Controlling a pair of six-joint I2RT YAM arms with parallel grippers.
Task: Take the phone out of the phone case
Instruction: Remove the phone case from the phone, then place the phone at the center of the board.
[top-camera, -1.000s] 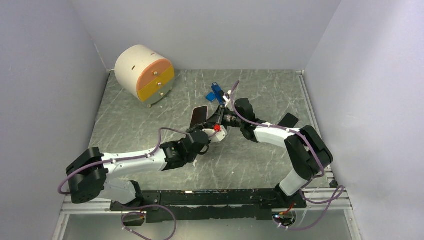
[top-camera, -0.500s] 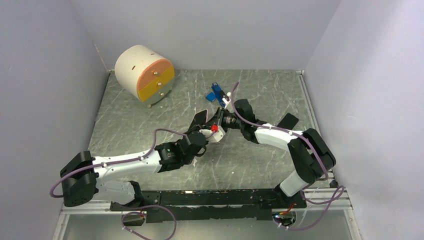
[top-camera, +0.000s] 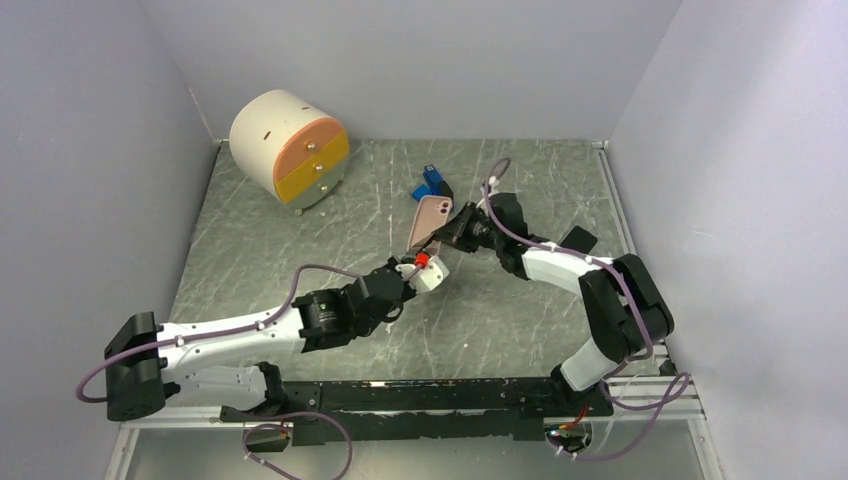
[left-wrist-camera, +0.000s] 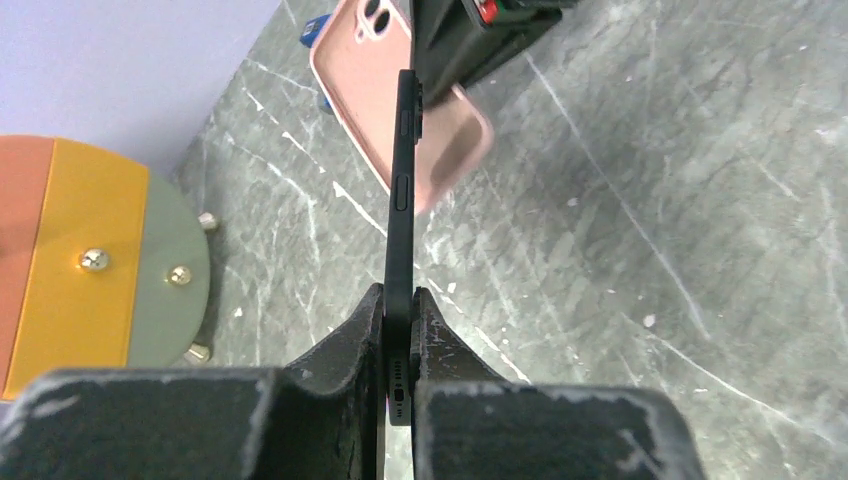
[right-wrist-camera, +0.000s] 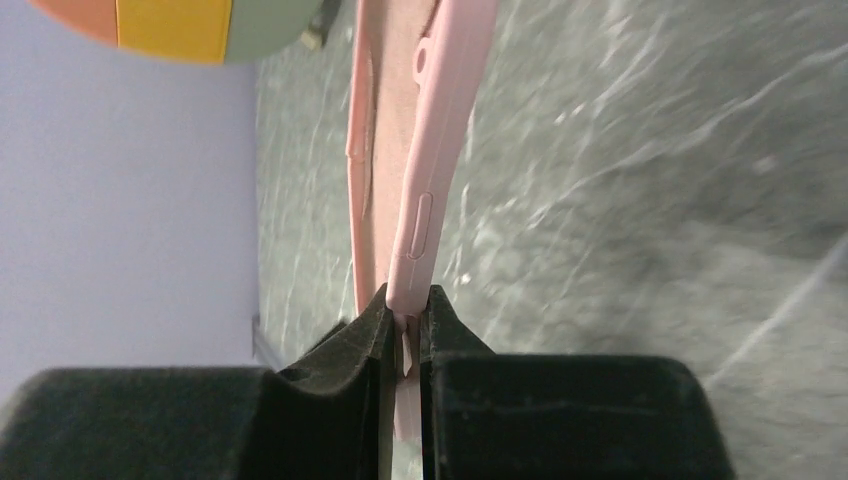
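The dark phone (left-wrist-camera: 403, 190) shows edge-on in the left wrist view. My left gripper (left-wrist-camera: 400, 325) is shut on its bottom end, where the port is. Behind the phone's far end hangs the pink phone case (left-wrist-camera: 440, 120), its camera cutout upward. From above, the case (top-camera: 430, 222) stands tilted above the table with its open inside to the camera, and my right gripper (top-camera: 456, 232) holds its right edge. In the right wrist view that gripper (right-wrist-camera: 405, 320) is shut on the thin pink case (right-wrist-camera: 430, 150), which looks hollow. My left gripper (top-camera: 410, 266) sits just below the case.
A round drawer unit (top-camera: 290, 150) with orange and yellow fronts stands at the back left. A blue object (top-camera: 432, 184) lies behind the case, and a small black object (top-camera: 577, 240) lies to the right. Walls close in the left, back and right sides.
My left gripper has closed on the phone and has risen a little. My right gripper has swung the case up and to the right, showing its empty pink inside to the camera.
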